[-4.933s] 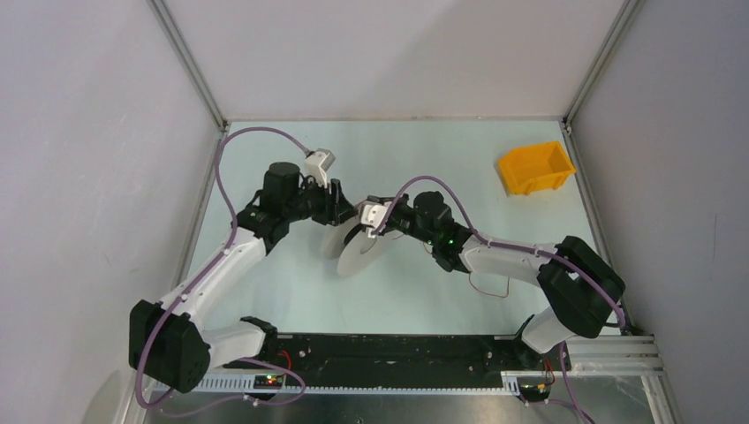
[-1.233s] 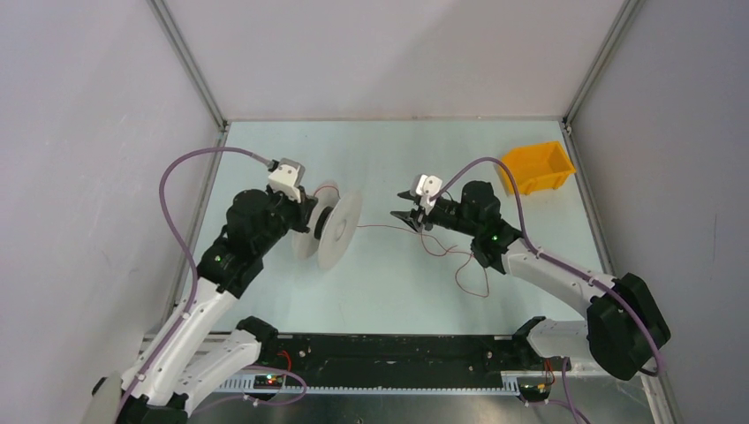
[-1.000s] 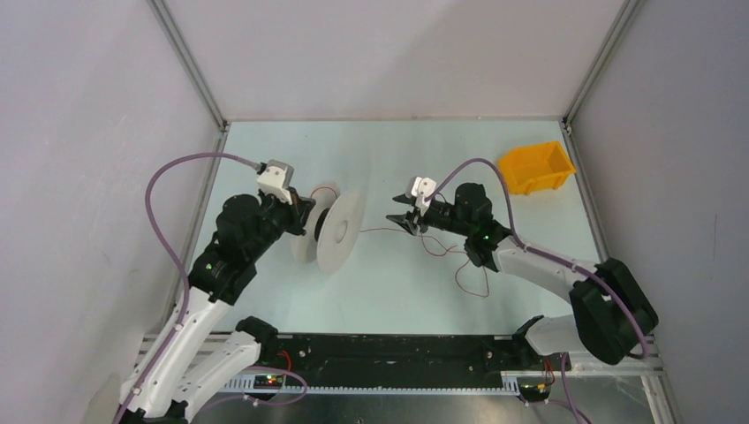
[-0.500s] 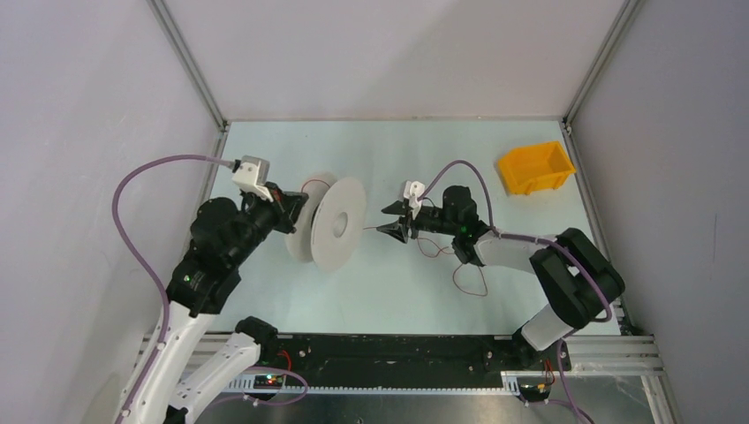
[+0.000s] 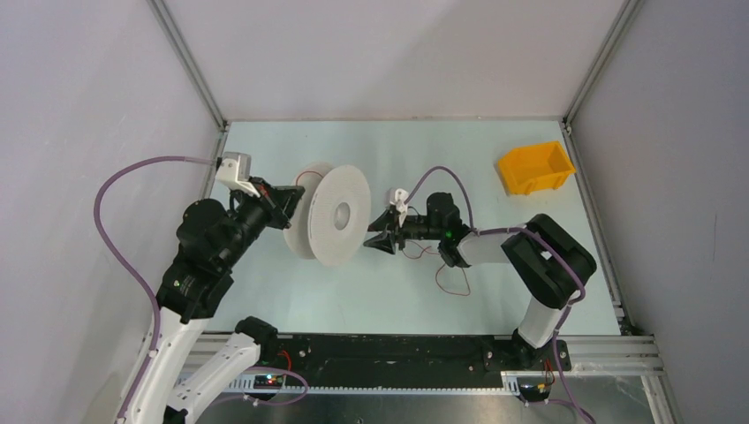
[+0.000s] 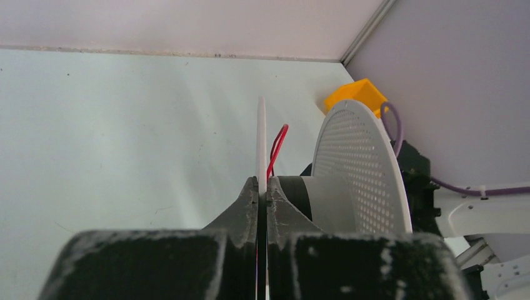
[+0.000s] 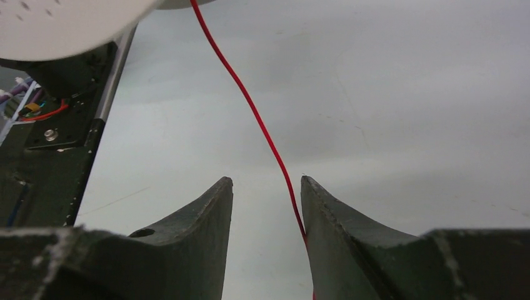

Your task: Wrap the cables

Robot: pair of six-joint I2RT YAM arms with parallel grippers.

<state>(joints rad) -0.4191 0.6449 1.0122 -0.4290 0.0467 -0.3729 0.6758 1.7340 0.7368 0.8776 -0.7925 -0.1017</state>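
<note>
Now we see the left gripper (image 6: 262,187) clamped tight on the thin edge of one flange of the pale grey round plastic spool (image 5: 340,215). It holds the spool upright on edge, left of centre over the pale green table (image 5: 371,300); whether the spool touches the table we cannot tell. In the left wrist view the other, perforated flange (image 6: 359,169) stands just to the right of the pinched one.

The thin dark red flexible cable (image 7: 250,106) comes off the spool and passes between the fingers of the right gripper (image 7: 265,187). That gripper's jaws stand partly apart with a clear gap, and the cable lies against the inner face of one finger, not pinched. Behind that gripper the slack cable lies in loose loops on the table. An orange plastic bin (image 5: 534,168) sits at the far right, well apart.
</note>
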